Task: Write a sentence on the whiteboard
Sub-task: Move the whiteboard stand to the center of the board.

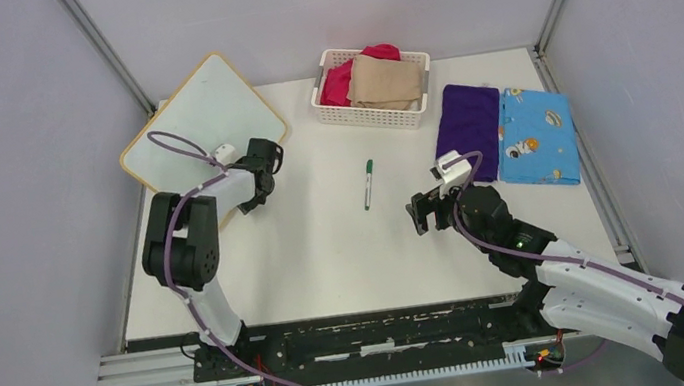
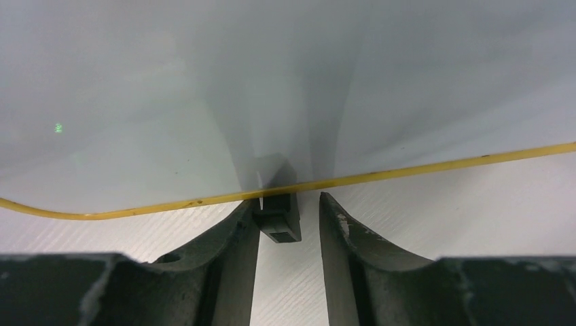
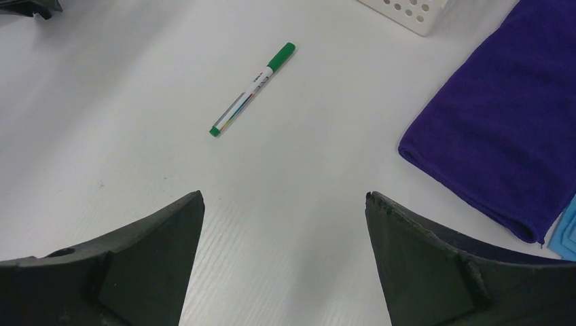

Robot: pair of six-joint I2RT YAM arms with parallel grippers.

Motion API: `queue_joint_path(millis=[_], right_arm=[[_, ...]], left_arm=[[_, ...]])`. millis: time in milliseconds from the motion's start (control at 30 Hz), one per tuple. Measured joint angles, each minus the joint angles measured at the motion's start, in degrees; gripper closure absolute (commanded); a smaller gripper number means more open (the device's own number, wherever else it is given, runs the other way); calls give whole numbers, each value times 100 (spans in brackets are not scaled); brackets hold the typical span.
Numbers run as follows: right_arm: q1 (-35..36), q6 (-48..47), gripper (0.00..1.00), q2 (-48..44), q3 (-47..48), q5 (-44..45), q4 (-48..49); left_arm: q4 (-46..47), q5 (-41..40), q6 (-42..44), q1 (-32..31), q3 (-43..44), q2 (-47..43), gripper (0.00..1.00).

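The whiteboard with its yellow frame stands at the far left of the table. Its face is blank apart from a small green speck; the sentence is not in view. My left gripper is at the board's lower right edge. In the left wrist view its fingers straddle a black foot: the left finger touches it, the right finger stands apart. A green-capped marker lies loose mid-table, ahead of my right gripper. That gripper stands wide open and empty, the marker beyond it.
A white slotted basket with red and tan cloths sits at the back centre. A folded purple cloth and a blue patterned cloth lie at the right. Grey walls close in both sides.
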Motion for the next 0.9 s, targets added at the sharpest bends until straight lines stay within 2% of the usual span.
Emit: queue_joint_path(millis=[300,567,900], right_arm=[[0,-44,5,17,0,31,2],[0,-46,5,81,-2,42,2],[0,-44,5,74,-55,55,0]], left_arm=[[22,-55,70,0,35,50,76],[260,-120,170,-11,-74,33,98],[715,-361,350,-529,-586,-269,98]])
